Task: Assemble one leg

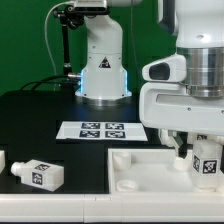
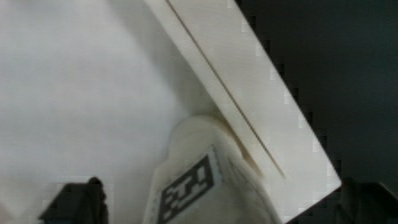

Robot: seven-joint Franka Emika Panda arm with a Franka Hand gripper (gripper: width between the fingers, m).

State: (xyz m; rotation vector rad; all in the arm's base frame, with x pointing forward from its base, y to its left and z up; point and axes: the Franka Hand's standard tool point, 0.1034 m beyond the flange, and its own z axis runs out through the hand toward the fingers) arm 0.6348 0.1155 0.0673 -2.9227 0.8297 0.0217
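My pincer (image 1: 200, 160) hangs low at the exterior view's right, over the near right corner of the wide white panel (image 1: 135, 170), and it is open at one leg (image 1: 208, 160), a small stubby white peg with a black-and-white square tag on its face. In the wrist view the same leg (image 2: 192, 180) shows close up, its top sitting against the raised edge of the panel (image 2: 231, 80), with one dark fingertip (image 2: 75, 200) visible on each side of it. Another peg of the same kind (image 1: 40, 175) lies loose on the black table (image 1: 40, 115) at the exterior view's left, well apart from the panel, and the marker board (image 1: 100, 130) lies flat just beyond the panel. My judgement is that the step in hand is seating this leg in its corner socket, though I cannot see the socket itself. To do it well I should keep the leg upright, centre it over the hole before pressing, and turn it steadily without tilting, so it does not jam or slip against the panel's edge.
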